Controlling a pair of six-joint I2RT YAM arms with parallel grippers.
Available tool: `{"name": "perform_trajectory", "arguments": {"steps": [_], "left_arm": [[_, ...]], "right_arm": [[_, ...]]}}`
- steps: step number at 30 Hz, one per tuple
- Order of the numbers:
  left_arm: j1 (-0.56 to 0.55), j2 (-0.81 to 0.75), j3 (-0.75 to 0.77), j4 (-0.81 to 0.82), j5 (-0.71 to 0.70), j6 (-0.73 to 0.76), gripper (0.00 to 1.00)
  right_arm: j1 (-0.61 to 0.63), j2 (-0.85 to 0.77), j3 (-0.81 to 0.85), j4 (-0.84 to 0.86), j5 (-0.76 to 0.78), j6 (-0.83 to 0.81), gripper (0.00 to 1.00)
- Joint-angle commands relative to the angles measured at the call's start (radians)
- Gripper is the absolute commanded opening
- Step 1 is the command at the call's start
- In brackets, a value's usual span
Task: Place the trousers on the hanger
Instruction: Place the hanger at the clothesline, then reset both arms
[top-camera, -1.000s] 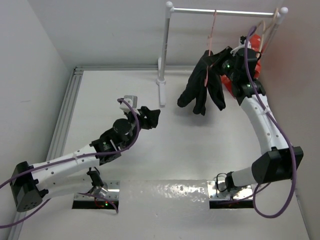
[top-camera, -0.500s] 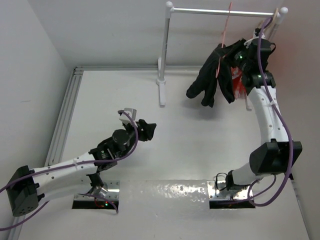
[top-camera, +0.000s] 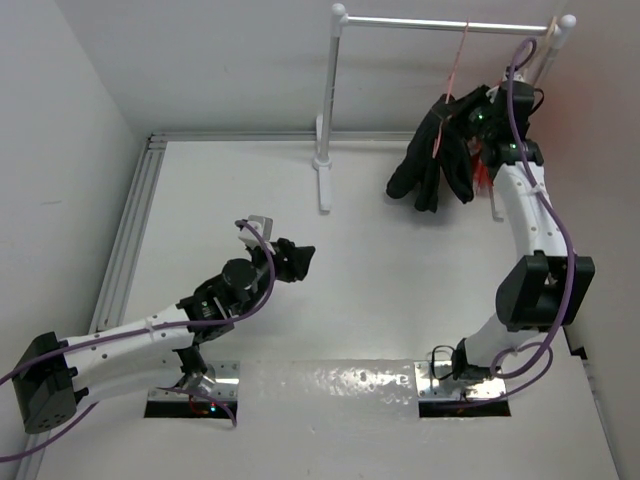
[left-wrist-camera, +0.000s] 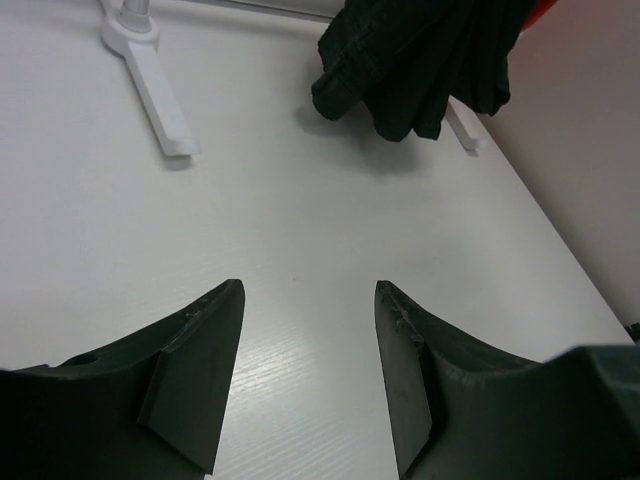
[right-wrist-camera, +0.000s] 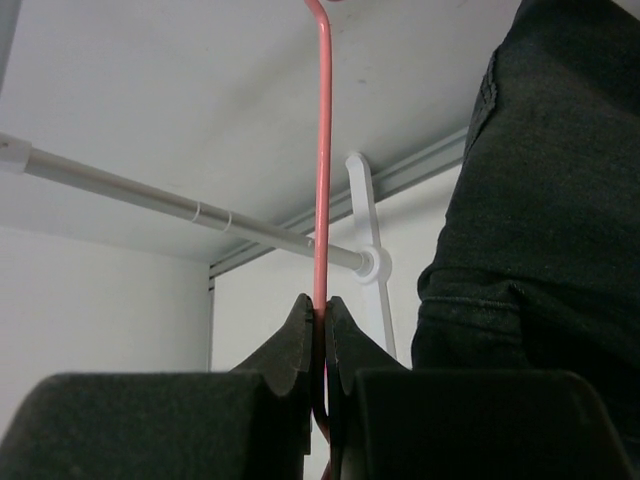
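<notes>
The black trousers (top-camera: 435, 160) hang folded over the thin pink-red hanger (top-camera: 457, 62), high at the back right under the white rail (top-camera: 450, 24). My right gripper (top-camera: 478, 112) is shut on the hanger's wire (right-wrist-camera: 322, 180); the trousers (right-wrist-camera: 540, 230) fill the right of its wrist view. The hook's top is out of that view. My left gripper (top-camera: 300, 258) is open and empty low over the table; in its wrist view (left-wrist-camera: 305, 300) the trousers (left-wrist-camera: 420, 60) hang far ahead.
The white rack has a post and foot (top-camera: 323, 170) at mid-back, also in the left wrist view (left-wrist-camera: 150, 70). A red cloth (top-camera: 482, 165) and a pale beige hanger (top-camera: 545, 50) hang at the rail's right end. Walls stand close at left and right.
My right gripper has carried the hanger and trousers to the right along the rail. My left arm drew back a little toward its base, gripper still open.
</notes>
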Motion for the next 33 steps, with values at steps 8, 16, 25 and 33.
{"name": "perform_trajectory", "arguments": {"steps": [8,16,25,33], "left_arm": [[0.005,0.054,0.046,-0.012,-0.010,0.013,0.54],[0.005,0.069,0.054,0.011,-0.030,-0.003,0.56],[0.005,-0.096,0.059,-0.024,-0.047,-0.056,0.56],[0.005,-0.199,0.013,-0.044,-0.031,-0.076,0.59]], "right_arm": [[-0.006,-0.220,-0.245,0.246,0.033,-0.021,0.86],[-0.006,-0.565,-0.410,0.111,0.162,-0.124,0.99],[-0.005,-1.062,-0.879,0.034,0.067,-0.098,0.99],[-0.005,-1.219,-1.033,-0.044,0.006,-0.096,0.99]]}}
